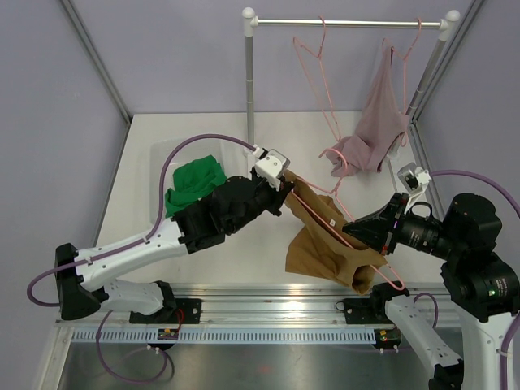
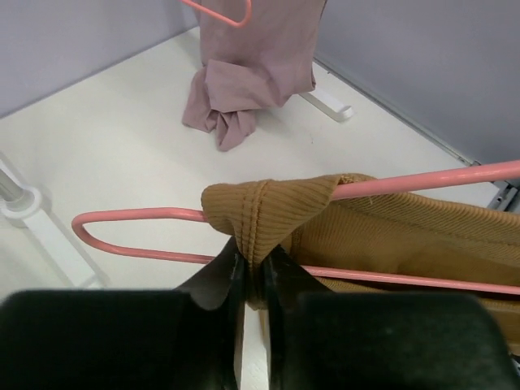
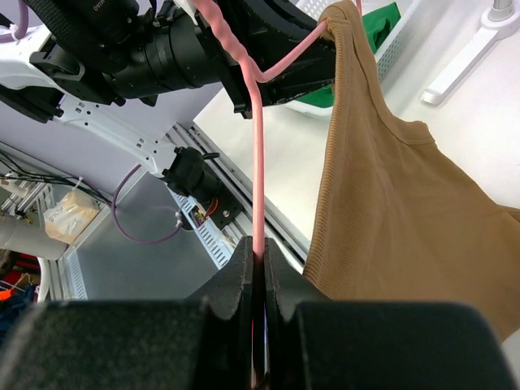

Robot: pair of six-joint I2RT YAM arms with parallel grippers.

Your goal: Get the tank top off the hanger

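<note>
I have my left gripper (image 2: 253, 264) pinched tight on the tan tank top's (image 1: 325, 248) strap. My right gripper (image 3: 258, 258) clamps the pink hanger (image 3: 258, 162). The top hangs between them above the table (image 1: 244, 260).

Open to you: bare bench (image 1: 296, 142) between rack post (image 1: 249, 89) and mauve garment (image 1: 370, 130). Blocking you: the post itself, the garment pooled on the bench, and the bin (image 1: 158, 158) of green cloth (image 1: 195, 183) at left.

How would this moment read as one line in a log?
left gripper: shut on tank top | right gripper: shut on hanger | tank top: on hanger
</note>
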